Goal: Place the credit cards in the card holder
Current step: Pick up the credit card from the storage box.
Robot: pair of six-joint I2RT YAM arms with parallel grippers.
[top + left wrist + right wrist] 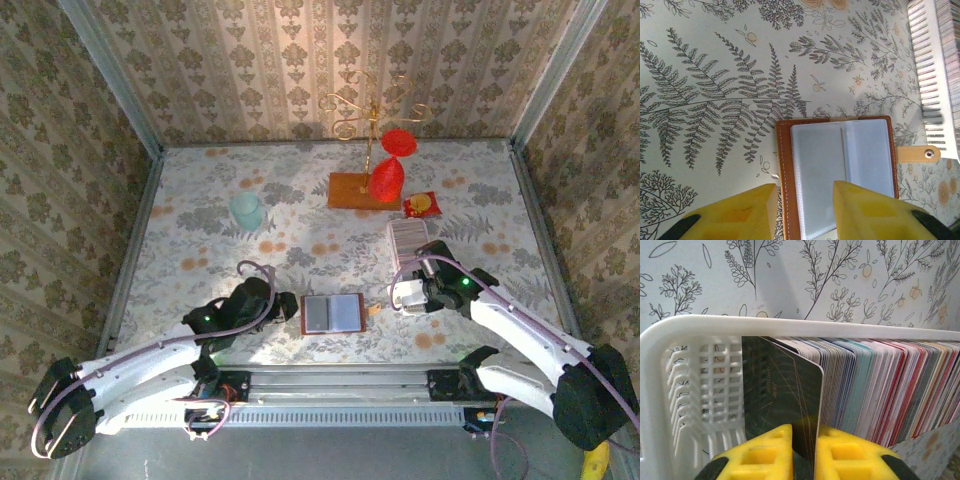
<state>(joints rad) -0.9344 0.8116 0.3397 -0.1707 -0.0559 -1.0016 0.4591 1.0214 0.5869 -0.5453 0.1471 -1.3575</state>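
Observation:
The card holder (332, 313) lies open on the table near the front edge, orange-brown leather with grey inner pockets (840, 165). My left gripper (805, 212) hangs open over its left edge, one finger above the table and the other above the left pocket. The credit cards (880, 385) stand edge-on in a packed row inside a white tray (690, 325). My right gripper (804, 450) is closing on the frontmost card, a dark green one (780, 390) at the tray's end. From above, the right gripper (405, 292) sits at the near end of the tray (407, 238).
A wooden stand base (345, 190) with a gold wire tree and red pieces (387, 178) stands at the back. A red-and-yellow packet (421, 205) lies beside it and a pale green cup (247, 210) sits back left. The holder's strap with a snap (920, 153) points toward the tray (927, 65).

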